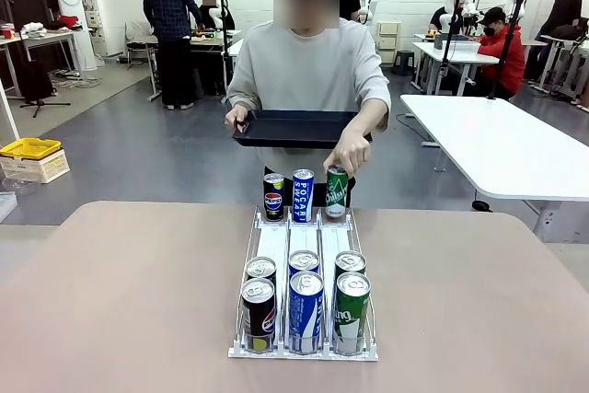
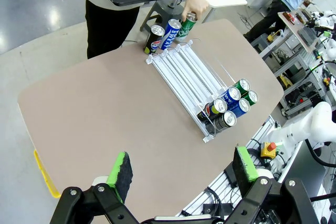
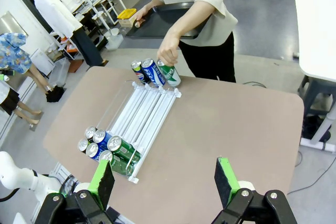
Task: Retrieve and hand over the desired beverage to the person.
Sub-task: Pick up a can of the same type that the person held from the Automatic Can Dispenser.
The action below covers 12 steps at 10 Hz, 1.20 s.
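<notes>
The left gripper point(image 2: 182, 169) hangs wide apart, empty. The person's hand point(image 1: 350, 152) touches the far green can point(image 1: 337, 192). The near green can point(image 1: 351, 308) stands upright in the right lane of the rack point(image 1: 273, 244), so it seems closer to the right gripper point(image 3: 165, 181), also released and empty.

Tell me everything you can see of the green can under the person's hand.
The green can looks like metal, with white print. It stands upright at the far end of the rack, in line with its right lane, close beside a blue can. The person's hand closes over its top, so the lid is hidden.
</notes>
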Motion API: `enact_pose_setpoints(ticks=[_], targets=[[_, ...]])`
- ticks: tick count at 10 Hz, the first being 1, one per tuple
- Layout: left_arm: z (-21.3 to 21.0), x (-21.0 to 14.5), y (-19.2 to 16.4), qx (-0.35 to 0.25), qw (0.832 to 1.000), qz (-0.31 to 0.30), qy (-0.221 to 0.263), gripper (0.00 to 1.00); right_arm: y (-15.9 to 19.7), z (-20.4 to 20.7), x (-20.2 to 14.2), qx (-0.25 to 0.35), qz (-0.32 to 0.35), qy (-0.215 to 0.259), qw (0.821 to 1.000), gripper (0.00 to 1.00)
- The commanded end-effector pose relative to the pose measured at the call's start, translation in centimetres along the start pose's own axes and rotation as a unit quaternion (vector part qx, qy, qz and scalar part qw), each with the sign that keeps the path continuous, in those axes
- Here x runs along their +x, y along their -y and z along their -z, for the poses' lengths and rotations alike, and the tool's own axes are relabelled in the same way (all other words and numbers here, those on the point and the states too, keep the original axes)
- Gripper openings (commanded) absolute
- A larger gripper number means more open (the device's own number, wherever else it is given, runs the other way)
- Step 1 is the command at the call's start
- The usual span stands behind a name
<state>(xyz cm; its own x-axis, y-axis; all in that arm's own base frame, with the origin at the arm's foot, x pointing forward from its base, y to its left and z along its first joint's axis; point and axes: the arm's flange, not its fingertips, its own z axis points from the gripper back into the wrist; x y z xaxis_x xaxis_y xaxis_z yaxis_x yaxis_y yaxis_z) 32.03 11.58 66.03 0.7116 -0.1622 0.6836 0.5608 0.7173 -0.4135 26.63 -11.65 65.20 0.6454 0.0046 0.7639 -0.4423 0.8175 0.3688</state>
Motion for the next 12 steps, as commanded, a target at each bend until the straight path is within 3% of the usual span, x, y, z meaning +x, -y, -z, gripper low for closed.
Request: enact_pose_setpoints(ticks=[1, 12], targets=[[-0.12, 0.02, -0.11, -0.005, 1.000, 0.004, 0.006, 1.00, 0.31, 0.18, 0.15, 0.001, 0.003, 0.007, 1.000, 1.00], [-0.12, 0.02, -0.11, -0.005, 1.000, 0.004, 0.006, 1.00, 0.31, 0.18, 0.15, 0.001, 0.003, 0.007, 1.000, 1.00]])
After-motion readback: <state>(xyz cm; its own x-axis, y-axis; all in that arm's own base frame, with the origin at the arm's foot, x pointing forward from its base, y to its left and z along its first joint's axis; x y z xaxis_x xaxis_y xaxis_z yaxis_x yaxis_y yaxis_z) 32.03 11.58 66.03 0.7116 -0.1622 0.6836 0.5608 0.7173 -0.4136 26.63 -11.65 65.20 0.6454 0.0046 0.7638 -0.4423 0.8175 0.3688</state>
